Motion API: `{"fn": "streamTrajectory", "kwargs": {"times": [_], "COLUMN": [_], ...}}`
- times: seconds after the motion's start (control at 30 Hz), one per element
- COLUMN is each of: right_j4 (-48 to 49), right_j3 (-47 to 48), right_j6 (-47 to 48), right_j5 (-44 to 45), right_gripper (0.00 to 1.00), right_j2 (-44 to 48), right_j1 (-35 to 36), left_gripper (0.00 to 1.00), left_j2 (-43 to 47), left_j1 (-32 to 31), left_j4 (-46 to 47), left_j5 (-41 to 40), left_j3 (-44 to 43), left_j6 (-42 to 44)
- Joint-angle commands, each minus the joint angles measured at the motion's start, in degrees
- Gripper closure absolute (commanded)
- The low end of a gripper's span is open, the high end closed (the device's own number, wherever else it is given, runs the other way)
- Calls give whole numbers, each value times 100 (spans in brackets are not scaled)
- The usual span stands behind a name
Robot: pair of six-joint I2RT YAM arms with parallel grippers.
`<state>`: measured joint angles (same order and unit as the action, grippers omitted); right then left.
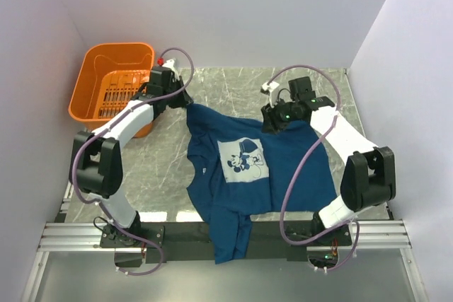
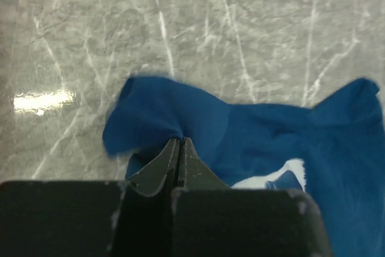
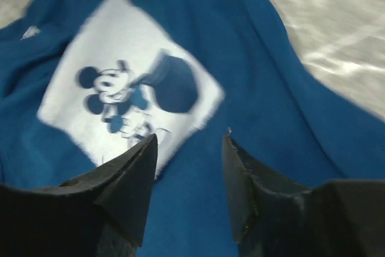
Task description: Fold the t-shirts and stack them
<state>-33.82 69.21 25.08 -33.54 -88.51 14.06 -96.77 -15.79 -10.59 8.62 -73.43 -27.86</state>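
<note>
I see 1 dark blue t-shirt (image 1: 212, 143) lying unfolded and rumpled across the middle of the marble worktop (image 1: 233, 86), its white cartoon print (image 1: 241, 160) facing up. 1 end of the cloth hangs over the worktop's near edge, across the metal rail (image 1: 71, 235).

My left gripper (image 1: 185, 104) is clenched on the shirt's far-left tip. On the left wrist view its jaws sit pressed together with a pinch of blue fabric between them.

My right gripper (image 1: 272, 124) is over the shirt's far-right part. On the right wrist view its 2 fingers (image 3: 135, 167) stand apart with nothing between them.

An orange basket (image 1: 88, 83) sits at the worktop's far-left corner.
</note>
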Motion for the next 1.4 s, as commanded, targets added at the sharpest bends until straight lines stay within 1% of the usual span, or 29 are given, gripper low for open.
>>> {"fn": "streamTrajectory", "kwargs": {"times": [0.0, 0.03, 0.17, 0.23, 0.3, 0.33, 0.4, 0.43, 0.47, 0.5, 0.57, 0.7, 0.83, 0.97, 1.1, 1.17, 1.2, 1.23, 1.3, 1.33, 1.37], "right_j4": [342, 220, -334, -493, -424, -423, -371, -379, -353, -309, -475, -721, -704, -898, -1030, -1039, -1073, -1108, -1074, -1039, -969], "right_j3": [548, 637, 1006, 1173, 1348, 1454, 1821, 1972, 2121, 2427, 2963, 3475, 3573, 3827, 3881, 3837, 3837, 3846, 3819, 3811, 3732], "right_j6": [-135, -65, 251, 392, 358, 279, -36, -169, -318, -659, -864, -1181, -1286, -1357, -1409, -1436, -1445, -1462, -1488, -1506, -1532], "right_j5": [383, 409, 479, 821, 1050, 1304, 1507, 1621, 1805, 1972, 2210, 2633, 2853, 2853, 2792, 2739, 2704, 2599, 2449, 2379, 2239], "right_gripper": [44, 44, 43, 43, 43, 44, 44, 44, 44, 44, 45, 46, 48, 50, 51, 55, 58, 67, 79, 92, 99], "right_j2": [194, 89, -377, -753, -1018, -1306, -1615, -1930, -2072, -2213, -2688, -3364, -3681, -3981, -4209, -4236, -4262, -4262, -4158, -4079, -3991], "right_j1": [-395, -483, -1377, -1652, -1853, -1872, -1881, -1872, -1872, -1864, -1872, -1881, -1899, -1907, -1907, -1907, -1916, -1934, -1995, -2021, -2065], "left_gripper": [99, 99, 99, 99, 99, 99, 99, 99, 99, 99, 99, 99, 99, 99, 99, 99, 99, 99, 99, 99, 99], "left_j2": [62, 27, -175, -254, -465, -639, -790, -860, -931, -957, -993, -993, -975, -1002, -1054, -1054, -1054, -1046, -1054, -1054, -1054], "left_j1": [-3, 6, -3, -3, -3, -3, -3, -3, -3, -3, -3, -3, -3, -3, -3, -3, -3, -3, -3, -3, -3], "left_j4": [400, 391, 233, 172, 23, -39, -206, -224, -233, -224, -242, -233, -242, -242, -294, -286, -286, -286, -295, -295, -312], "left_j5": [-168, -185, -159, -168, -177, -168, -133, -72, -54, -28, 8, 52, 131, 227, 315, 333, 350, 351, 368, 368, 351], "left_j3": [-259, -303, -663, -909, -1224, -1322, -1611, -1665, -1701, -1736, -1780, -1763, -1780, -1841, -1947, -1973, -1982, -1991, -2035, -2044, -2096], "left_j6": [166, 175, 263, 360, 465, 500, 562, 579, 580, 597, 606, 624, 606, 553, 492, 483, 466, 465, 448, 448, 456]}}
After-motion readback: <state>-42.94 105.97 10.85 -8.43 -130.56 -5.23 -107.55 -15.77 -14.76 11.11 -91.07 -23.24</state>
